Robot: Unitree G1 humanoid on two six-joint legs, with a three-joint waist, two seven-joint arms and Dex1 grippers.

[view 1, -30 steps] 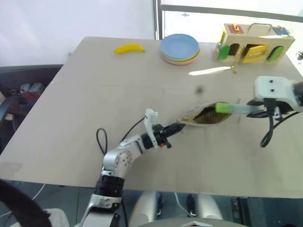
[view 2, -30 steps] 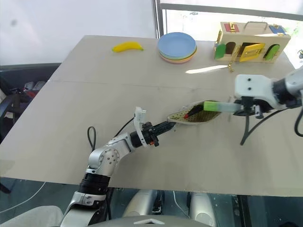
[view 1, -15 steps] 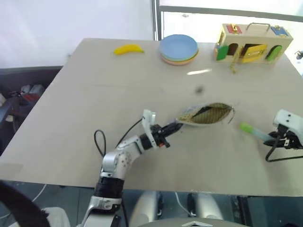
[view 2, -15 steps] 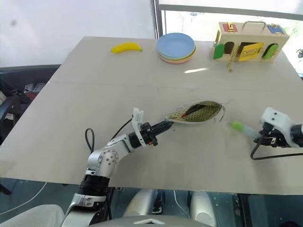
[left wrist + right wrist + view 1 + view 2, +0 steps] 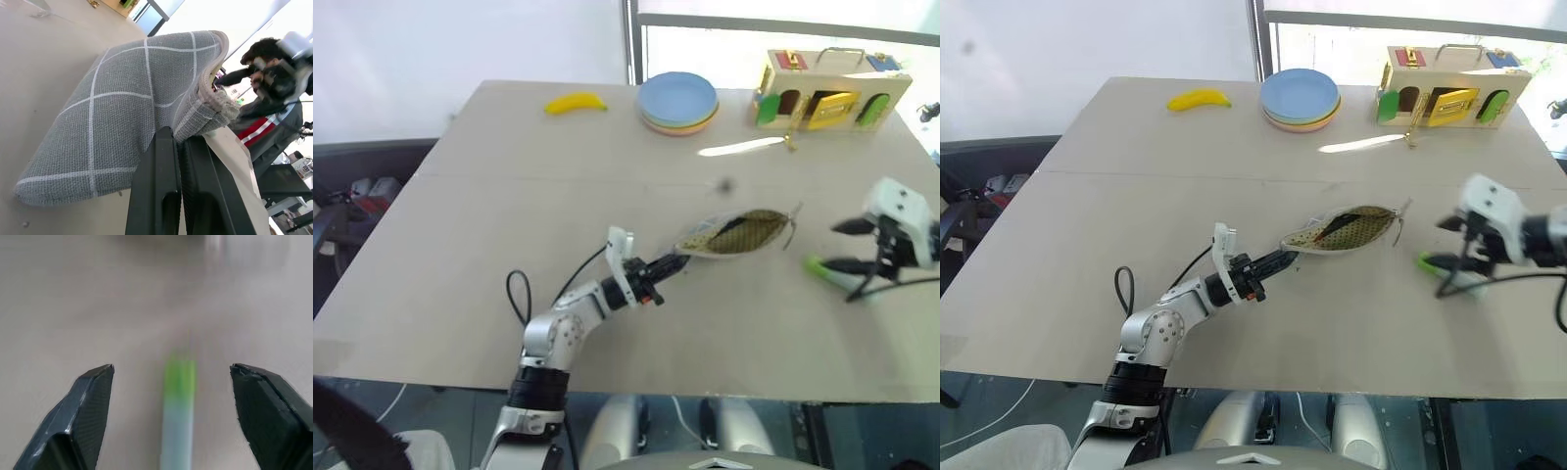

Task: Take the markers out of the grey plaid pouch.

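The left gripper (image 5: 679, 261) has not shifted since a second ago: its two black fingers (image 5: 168, 196) stay pressed together on the near corner of the grey plaid pouch (image 5: 132, 122), holding it up with its mouth gaping toward the right arm and the yellowish lining (image 5: 744, 232) showing. What differs is on the right. A second ago the right gripper (image 5: 842, 247) held the green-ended marker (image 5: 819, 266) by its pale barrel, with the green end over the pouch's mouth; half a second ago gripper and marker were well off to the right of the pouch, nearer the table's front edge. Now the marker lies on the table to the right of the pouch, clear of it, and the right gripper's fingers (image 5: 88, 411) stand wide apart on either side of it, touching nothing; in the right wrist view the marker (image 5: 177, 411) sits between the two tips with bare table on both sides. A thin red-tipped stick (image 5: 1324, 233) still lies inside the open pouch, as before. The banana (image 5: 576, 101), the stack of plates (image 5: 678, 101) and the wooden latch box (image 5: 822, 88) at the far edge are as they were
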